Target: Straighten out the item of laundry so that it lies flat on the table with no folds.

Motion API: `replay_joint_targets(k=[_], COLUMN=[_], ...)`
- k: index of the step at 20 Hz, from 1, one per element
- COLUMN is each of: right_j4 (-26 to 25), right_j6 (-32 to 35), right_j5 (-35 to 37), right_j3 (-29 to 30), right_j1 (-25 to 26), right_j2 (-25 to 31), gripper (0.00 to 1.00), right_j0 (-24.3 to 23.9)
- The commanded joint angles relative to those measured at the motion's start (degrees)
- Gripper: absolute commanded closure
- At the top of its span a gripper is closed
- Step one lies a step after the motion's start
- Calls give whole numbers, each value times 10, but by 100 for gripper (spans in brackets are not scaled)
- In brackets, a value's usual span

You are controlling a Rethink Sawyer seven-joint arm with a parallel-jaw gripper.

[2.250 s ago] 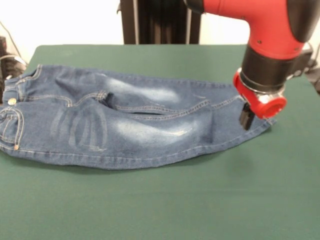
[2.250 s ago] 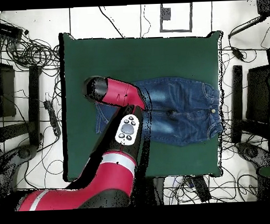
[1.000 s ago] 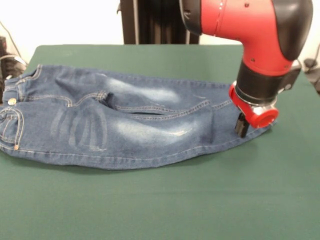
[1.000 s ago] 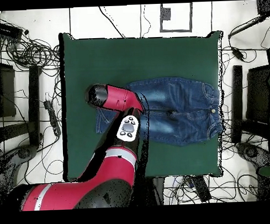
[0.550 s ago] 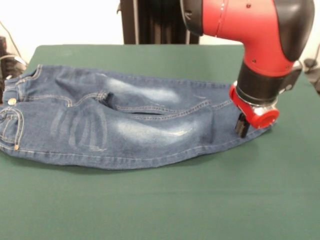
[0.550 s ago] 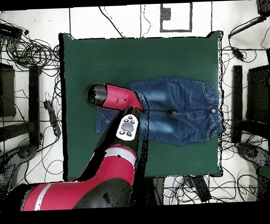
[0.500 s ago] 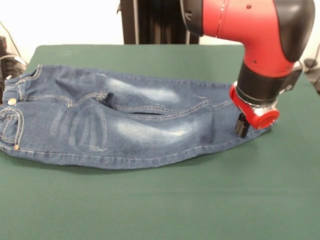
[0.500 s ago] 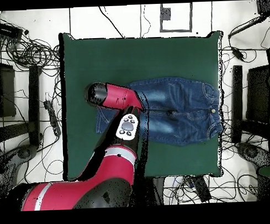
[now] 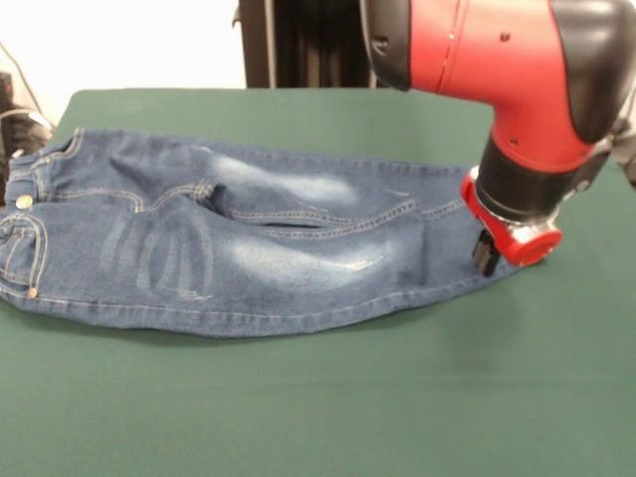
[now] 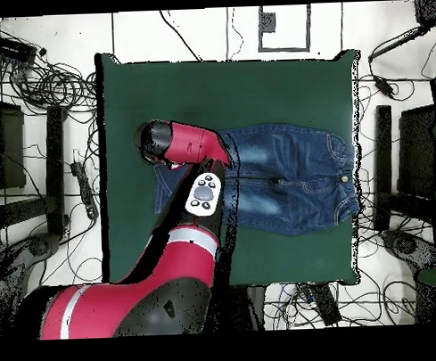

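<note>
Right, jeans (image 9: 229,243) are spread across the middle of the green surface (image 9: 328,407), lying lengthwise. From the front camera the waistband is at the left edge, with the brass button (image 9: 24,202) showing there, and the leg ends are off to the right. Denim is mostly flat but not clean: I see a raised crease running from the crotch seam out along the legs, and soft ripples in the faded whitish patches on the thighs. The two legs lie side by side and touching, the near one overlapping the far one along that seam.

Overhead, the jeans (image 10: 284,176) sit a bit right of the surface's (image 10: 227,89) centre, waistband to the picture's right, hems to the left, under the arm.

Claw (image 9: 487,260) is down at the hem end, at the right of the front view, low on the denim or just over it. I see the dark fingers close together below the red wrist ring; the claw is closed and does not seem to be pinching cloth. Overhead the arm's (image 10: 189,148) red link covers the claw completely.

Cables and stands (image 10: 41,131) clutter the floor around the surface in the overhead view.
</note>
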Motion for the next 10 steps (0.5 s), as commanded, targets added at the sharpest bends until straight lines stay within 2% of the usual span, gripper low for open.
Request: replay_joint_targets(k=[1,6,10], right_j4=[50,63,71], right_j6=[164,157,180], right_j5=[23,19,48], right_j3=[-43,-33,-61], right_j1=[57,39,46], right_j2=[49,54,43], gripper=[100,100,100], right_j0=[6,-3,3])
